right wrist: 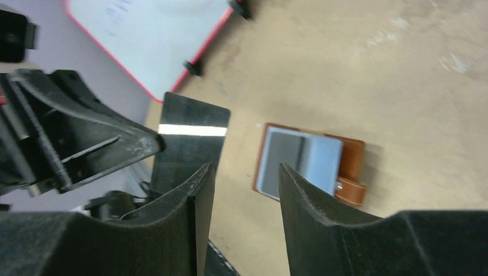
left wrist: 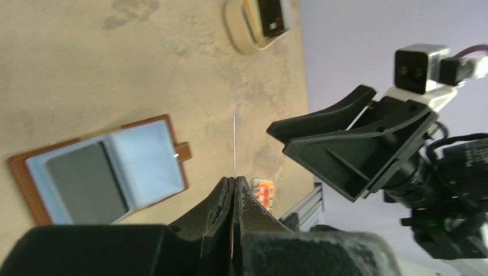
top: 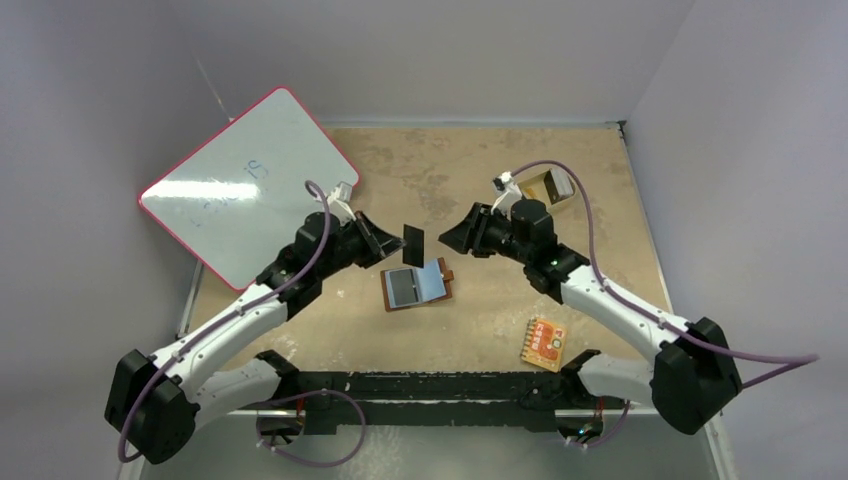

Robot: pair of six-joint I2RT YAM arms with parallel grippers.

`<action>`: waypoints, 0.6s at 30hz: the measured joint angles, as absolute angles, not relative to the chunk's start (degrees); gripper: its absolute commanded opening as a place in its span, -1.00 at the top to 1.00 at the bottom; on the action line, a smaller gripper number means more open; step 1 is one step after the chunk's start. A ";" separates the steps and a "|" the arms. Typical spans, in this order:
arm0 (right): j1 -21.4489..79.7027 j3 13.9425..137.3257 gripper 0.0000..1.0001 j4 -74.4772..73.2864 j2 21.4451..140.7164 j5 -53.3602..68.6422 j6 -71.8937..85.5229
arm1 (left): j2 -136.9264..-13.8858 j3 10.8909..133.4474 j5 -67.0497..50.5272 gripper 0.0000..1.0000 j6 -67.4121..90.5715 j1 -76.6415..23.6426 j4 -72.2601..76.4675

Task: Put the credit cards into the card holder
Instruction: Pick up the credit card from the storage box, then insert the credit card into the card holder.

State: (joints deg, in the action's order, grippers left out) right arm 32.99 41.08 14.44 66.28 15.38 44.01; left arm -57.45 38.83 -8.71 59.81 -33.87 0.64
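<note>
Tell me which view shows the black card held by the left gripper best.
The right wrist view: the card faces it flat, its pale stripe plain. The top view shows only a small dark rectangle. The left wrist view sees just its thin edge, sticking out of the shut left gripper.

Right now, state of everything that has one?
Brown leather folding card holder: open flat, one card pocketed.
Thin black credit card: held aloft by one edge.
Left gripper: jaws shut on that card.
Right gripper: jaws open, empty.
Tan oval dish: holds another card.
</note>
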 measured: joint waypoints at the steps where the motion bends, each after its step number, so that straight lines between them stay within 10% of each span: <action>1: 33.01 41.28 0.03 13.43 67.00 14.72 43.33 | -57.93 38.20 -8.60 1.00 59.72 -33.87 0.19; 18: 39.18 49.60 0.26 1.39 88.88 6.46 33.61 | -66.35 29.21 -10.24 1.00 59.46 -33.87 0.82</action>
State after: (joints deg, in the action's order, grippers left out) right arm 39.18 49.60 1.39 88.88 6.46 33.61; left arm -66.35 29.21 -10.24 59.46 -33.87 0.82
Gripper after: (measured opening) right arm 0.388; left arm 0.006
